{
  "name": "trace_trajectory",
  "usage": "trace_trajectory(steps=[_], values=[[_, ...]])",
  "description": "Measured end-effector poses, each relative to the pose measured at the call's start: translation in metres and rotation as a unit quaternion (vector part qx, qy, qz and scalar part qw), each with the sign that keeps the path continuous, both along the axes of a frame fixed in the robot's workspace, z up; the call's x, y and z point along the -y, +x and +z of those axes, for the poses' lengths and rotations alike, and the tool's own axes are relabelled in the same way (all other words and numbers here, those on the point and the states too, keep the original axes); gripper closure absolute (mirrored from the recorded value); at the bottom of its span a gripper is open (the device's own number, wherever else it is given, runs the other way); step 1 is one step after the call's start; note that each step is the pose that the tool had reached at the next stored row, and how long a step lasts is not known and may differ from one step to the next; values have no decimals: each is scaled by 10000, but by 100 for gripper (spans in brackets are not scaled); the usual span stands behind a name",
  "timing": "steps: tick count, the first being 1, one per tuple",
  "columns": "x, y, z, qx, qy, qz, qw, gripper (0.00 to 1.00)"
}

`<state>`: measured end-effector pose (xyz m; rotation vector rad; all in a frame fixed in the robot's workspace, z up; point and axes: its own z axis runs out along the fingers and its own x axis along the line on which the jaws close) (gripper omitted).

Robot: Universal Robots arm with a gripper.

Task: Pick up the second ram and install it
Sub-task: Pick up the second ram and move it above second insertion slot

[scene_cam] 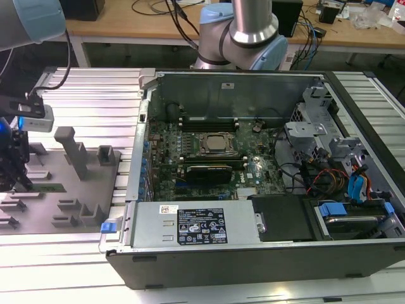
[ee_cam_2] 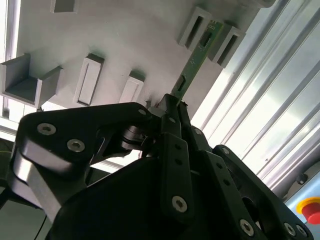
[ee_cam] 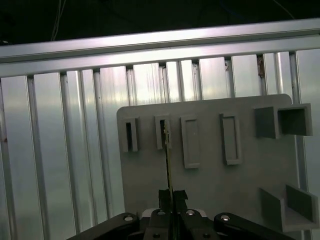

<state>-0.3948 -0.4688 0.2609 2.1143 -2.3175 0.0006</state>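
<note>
Claw [ee_cam_2: 172,104] pinches second ram [ee_cam_2: 195,61] at gray holder [ee_cam_2: 125,35].

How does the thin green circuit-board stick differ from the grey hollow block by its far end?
The thin green circuit-board stick is long and flat; the grey hollow block is short and boxy. The black claw grips the stick's near end; the block sits on the grey plate. Both are over that plate.
</note>
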Motion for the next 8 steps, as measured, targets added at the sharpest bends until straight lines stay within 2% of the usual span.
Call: trace_trajectory(steps=[8], values=[[-22, 0, 147, 0, -20, 0, 10000, 86]])
